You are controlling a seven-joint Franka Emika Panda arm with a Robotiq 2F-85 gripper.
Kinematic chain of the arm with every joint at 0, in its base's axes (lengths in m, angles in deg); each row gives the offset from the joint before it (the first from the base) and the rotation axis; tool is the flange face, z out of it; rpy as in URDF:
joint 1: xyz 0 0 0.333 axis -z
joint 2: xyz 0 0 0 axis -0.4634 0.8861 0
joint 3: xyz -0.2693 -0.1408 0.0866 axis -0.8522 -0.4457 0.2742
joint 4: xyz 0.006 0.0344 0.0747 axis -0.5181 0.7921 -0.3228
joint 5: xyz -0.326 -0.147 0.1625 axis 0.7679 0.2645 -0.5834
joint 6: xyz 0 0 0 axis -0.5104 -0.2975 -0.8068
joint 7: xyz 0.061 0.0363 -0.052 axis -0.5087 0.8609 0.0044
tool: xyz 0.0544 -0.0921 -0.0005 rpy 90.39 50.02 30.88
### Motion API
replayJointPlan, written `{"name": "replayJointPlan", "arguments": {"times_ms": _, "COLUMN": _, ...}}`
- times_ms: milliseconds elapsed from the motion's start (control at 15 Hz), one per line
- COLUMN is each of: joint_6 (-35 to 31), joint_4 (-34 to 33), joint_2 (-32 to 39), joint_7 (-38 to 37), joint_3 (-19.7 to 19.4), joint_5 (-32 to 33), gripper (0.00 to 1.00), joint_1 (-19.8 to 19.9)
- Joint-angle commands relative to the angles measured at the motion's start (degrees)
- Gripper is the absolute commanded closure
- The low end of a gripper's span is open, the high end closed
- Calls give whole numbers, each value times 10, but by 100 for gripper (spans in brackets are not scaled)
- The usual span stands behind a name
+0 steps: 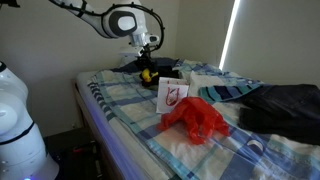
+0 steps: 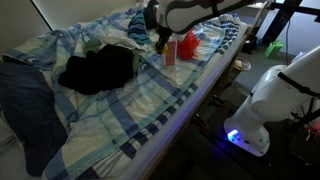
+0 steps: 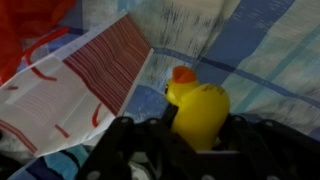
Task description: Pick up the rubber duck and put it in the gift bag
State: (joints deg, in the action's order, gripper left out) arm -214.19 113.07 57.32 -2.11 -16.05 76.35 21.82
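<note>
— In an exterior view?
— The gripper (image 1: 147, 66) is clamped on the duck (image 1: 147, 74), just behind the bag (image 1: 171, 95).
— In an exterior view?
— Gripper (image 2: 160, 42) beside bag (image 2: 170, 52); duck in its fingers.
— Wrist view?
— Duck (image 3: 200, 112) between the fingers (image 3: 125, 145), bag (image 3: 80, 85) beside it.

- No readable text, brand or number in any view.
- gift bag (image 1: 172, 96), centre of an exterior view: red mark on the white face, too small to read.
- Wrist view, left half: the bag shows red stripes and curved red strokes, blurred, no letters made out.
</note>
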Motion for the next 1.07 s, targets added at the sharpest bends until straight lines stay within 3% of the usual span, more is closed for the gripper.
{"name": "replayJointPlan", "arguments": {"times_ms": 0, "joint_6": 4, "joint_4": -7, "joint_2": -4, "joint_7": -4, "joint_3": -1, "joint_5": 1, "gripper": 91, "joint_1": -1}}
{"name": "replayJointPlan", "arguments": {"times_ms": 67, "joint_6": 5, "joint_4": -11, "joint_2": -7, "joint_7": -5, "joint_3": -1, "joint_5": 1, "gripper": 66, "joint_1": -1}}
{"name": "replayJointPlan", "arguments": {"times_ms": 533, "joint_6": 5, "joint_4": -9, "joint_2": -1, "joint_7": -5, "joint_3": -1, "joint_5": 0, "gripper": 66, "joint_1": -1}}
{"name": "replayJointPlan", "arguments": {"times_ms": 600, "joint_6": 3, "joint_4": -11, "joint_2": -2, "joint_7": -12, "joint_3": 3, "joint_5": 7, "gripper": 91, "joint_1": 1}}
{"name": "replayJointPlan", "arguments": {"times_ms": 1000, "joint_6": -9, "joint_4": -47, "joint_2": -28, "joint_7": -22, "joint_3": 2, "joint_5": 8, "gripper": 91, "joint_1": 4}}
